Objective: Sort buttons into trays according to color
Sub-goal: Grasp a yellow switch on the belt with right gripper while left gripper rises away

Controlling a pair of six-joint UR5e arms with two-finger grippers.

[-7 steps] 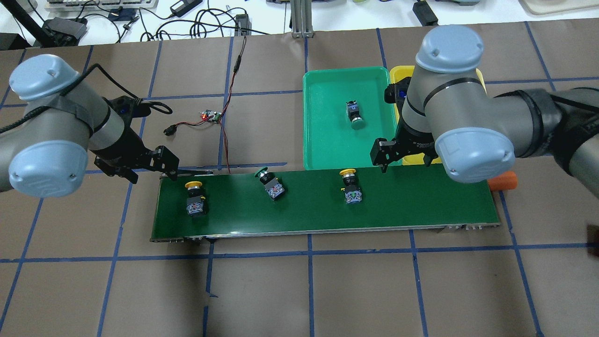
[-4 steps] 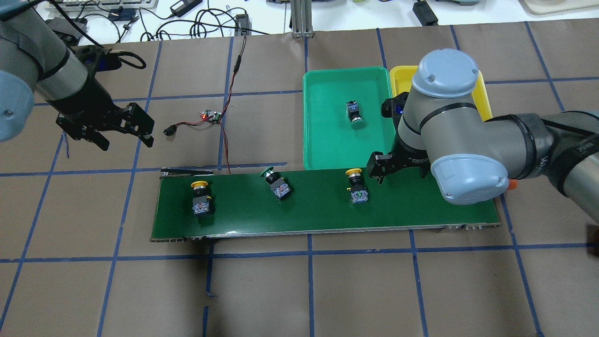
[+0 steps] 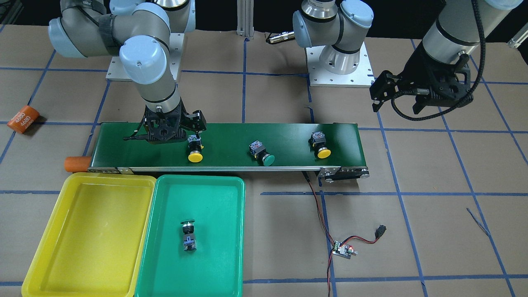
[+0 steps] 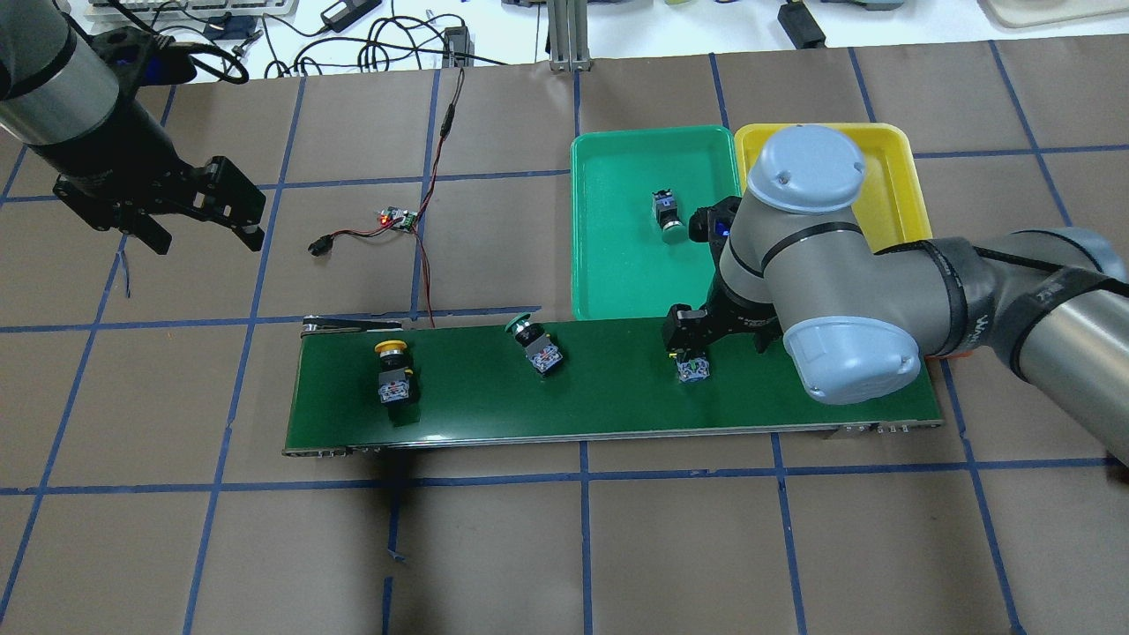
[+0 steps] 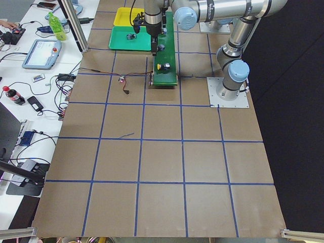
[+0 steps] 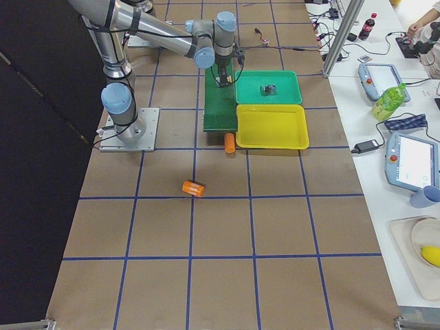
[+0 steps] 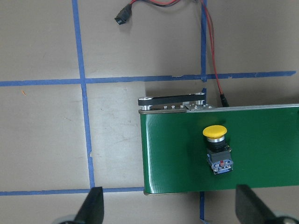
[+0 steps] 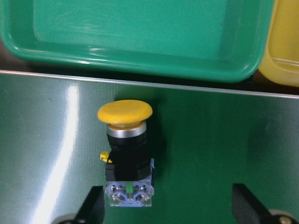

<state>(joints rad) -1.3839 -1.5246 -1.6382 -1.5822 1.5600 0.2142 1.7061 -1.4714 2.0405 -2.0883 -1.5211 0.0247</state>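
Observation:
Three buttons lie on the dark-green belt: a yellow-capped button (image 4: 392, 370) near its left end, a green-capped button (image 4: 534, 346) in the middle, and a second yellow-capped button (image 4: 693, 368) (image 8: 125, 149) on the right. My right gripper (image 4: 721, 337) (image 3: 169, 132) hangs open just above that second one, which shows a little left of centre between its fingers in the right wrist view. Another green button (image 4: 668, 216) lies in the green tray (image 4: 617, 273). The yellow tray (image 4: 893, 176) is partly hidden by my right arm. My left gripper (image 4: 209, 242) (image 3: 416, 97) is open, high and far from the belt.
The conveyor belt (image 4: 617, 401) runs left to right in front of both trays. A small circuit board (image 4: 397, 218) with red wires lies beyond its left end. One orange cylinder (image 3: 74, 163) sits at the belt's right end and another (image 3: 22, 119) on the table.
My left gripper drew back from the belt's left end toward the far left. My right gripper moved left and down over the yellow button. The belt's buttons drifted rightward.

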